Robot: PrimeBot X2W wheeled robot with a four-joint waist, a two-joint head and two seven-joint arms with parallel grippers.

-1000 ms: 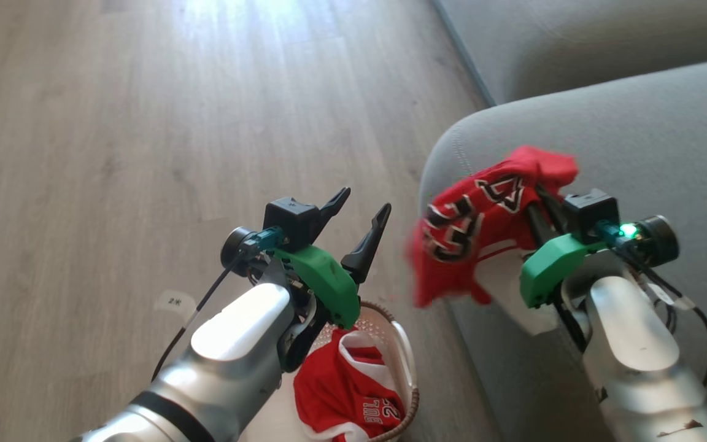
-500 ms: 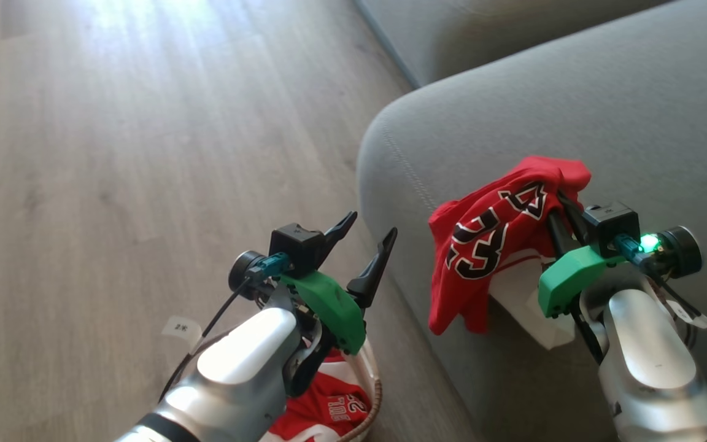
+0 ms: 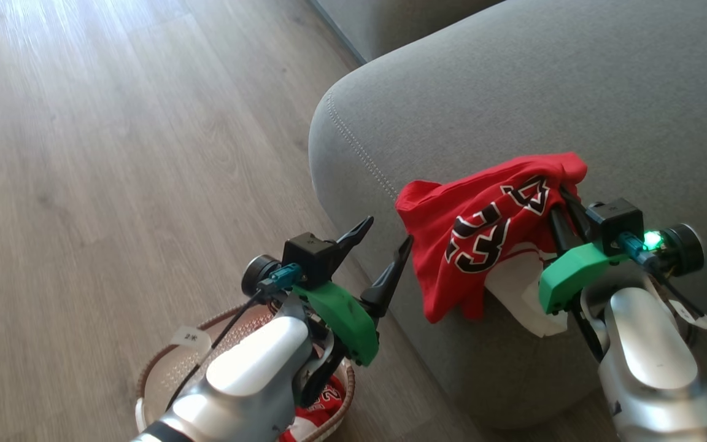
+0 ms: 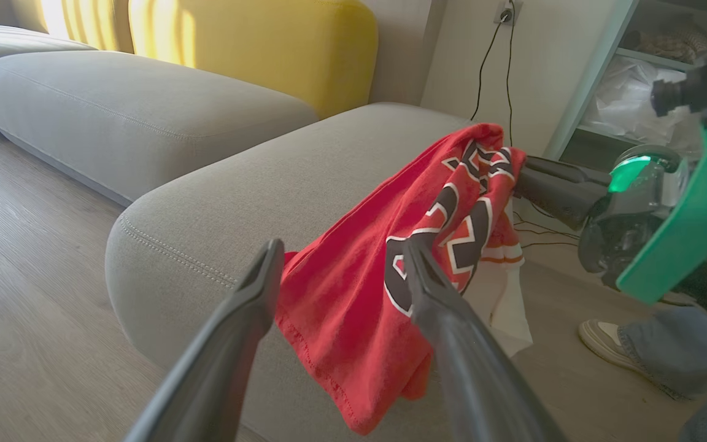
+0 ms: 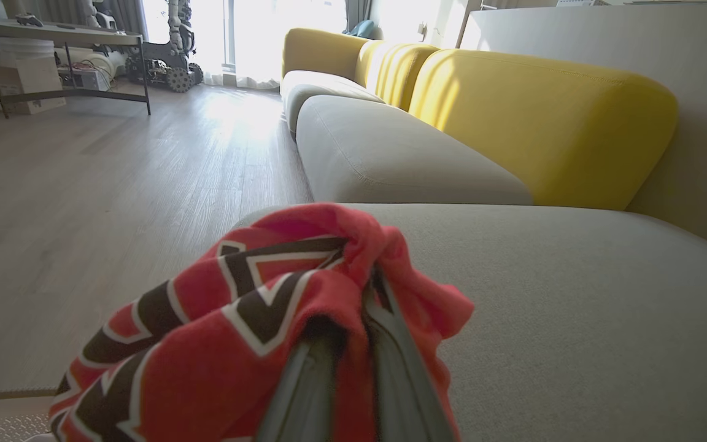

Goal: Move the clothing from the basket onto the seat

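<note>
The red jersey [image 3: 482,227] with black "23" hangs from my right gripper [image 3: 565,197], which is shut on it over the front corner of the grey sofa [image 3: 513,92]. Its lower part drapes down the sofa's side. In the right wrist view the jersey [image 5: 231,319] bunches around my shut gripper [image 5: 359,294] above the sofa cushion [image 5: 574,319]. My left gripper [image 3: 386,232] is open and holds nothing, just left of the jersey [image 4: 341,307]. Below my left arm stands the basket [image 3: 163,362], with the red shorts [image 3: 323,406] partly hidden inside.
Wood floor [image 3: 114,153] spreads to the left of the sofa. Yellow back cushions [image 5: 544,123] line the sofa's far side. A person's shoe [image 4: 605,344] stands on the floor beyond my right arm. A shelf unit [image 4: 629,80] and wall cables [image 4: 494,55] lie behind.
The head camera has shifted, so sofa and basket sit elsewhere in the picture. My right gripper has carried the jersey further in over the sofa corner. The left gripper stays open.
</note>
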